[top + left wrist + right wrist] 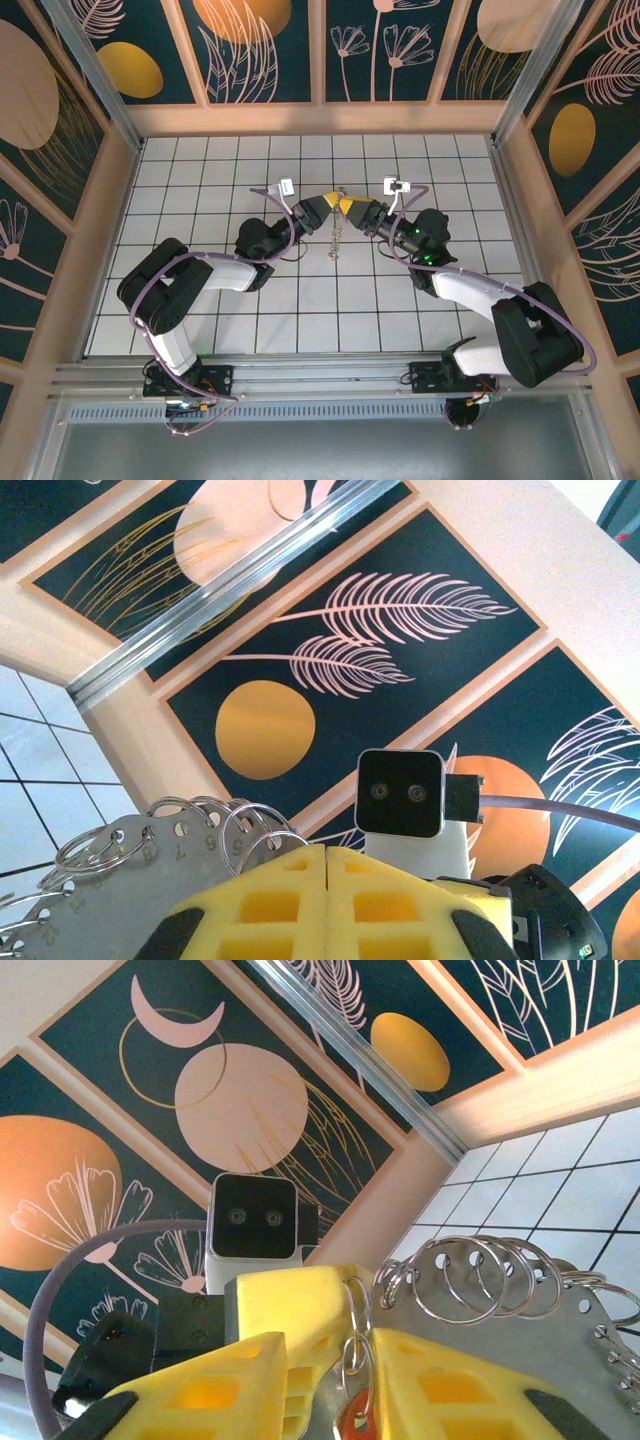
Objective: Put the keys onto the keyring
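Key [355, 1422] with a red head is sitting between the narrowly parted fingers of the right end effector [335, 1352]; grip unclear. Left end effector [325, 855], opposite, is clamping the keyring [130, 880].

Right claw [330, 1385], yellow, at bottom edge, jaws narrowly apart. Key [352, 1425] with red head hangs on a small ring [356, 1355] in the gap; contact unclear. Keyring [500, 1330], a grey metal plate edged with split rings, just right. Left claw [295, 1305] behind, its camera [252, 1218] above. Tiled table [560, 1175] upper right.
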{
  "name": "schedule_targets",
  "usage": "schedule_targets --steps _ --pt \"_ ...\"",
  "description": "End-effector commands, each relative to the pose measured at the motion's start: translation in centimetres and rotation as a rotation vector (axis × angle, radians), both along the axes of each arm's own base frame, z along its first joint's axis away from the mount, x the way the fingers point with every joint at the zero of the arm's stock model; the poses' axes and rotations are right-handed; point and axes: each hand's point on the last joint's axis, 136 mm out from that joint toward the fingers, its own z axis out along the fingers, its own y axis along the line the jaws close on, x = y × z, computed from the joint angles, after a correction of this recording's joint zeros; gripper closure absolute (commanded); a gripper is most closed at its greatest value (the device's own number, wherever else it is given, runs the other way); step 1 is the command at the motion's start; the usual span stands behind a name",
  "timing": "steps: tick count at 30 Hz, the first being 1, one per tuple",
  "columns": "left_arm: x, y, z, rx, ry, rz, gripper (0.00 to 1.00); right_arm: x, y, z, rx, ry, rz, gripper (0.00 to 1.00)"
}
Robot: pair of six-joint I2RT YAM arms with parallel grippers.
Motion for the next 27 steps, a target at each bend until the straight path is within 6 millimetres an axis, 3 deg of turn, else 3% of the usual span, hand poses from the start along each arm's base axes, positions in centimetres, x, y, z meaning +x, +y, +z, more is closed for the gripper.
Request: schedule_targets --steps 1,13,23,25,27 --pt "-0.2 0.8 2.9 -0.065 -0.094 0.026 1.0 -0.6 0.4 1.1 0.033 -0.047 0.02 0.75" --pt "-0.3 0.8 2.7 -0.068 -0.094 0.023 1.0 -0.2 0.9 1.3 0.04 -0.043 0.024 0.79" --pt "-0.4 1.0 2.7 -0.074 -0.093 0.026 1.0 0.0 0.9 1.9 0.049 -0.052 0.02 0.96" --pt "-0.4 1.0 2.7 -0.074 -0.094 0.026 1.0 0.0 0.9 2.0 0.053 -0.052 0.018 0.92" --pt "-0.4 1.1 2.7 -0.076 -0.095 0.029 1.0 0.1 0.9 2.1 0.057 -0.05 0.015 0.77"
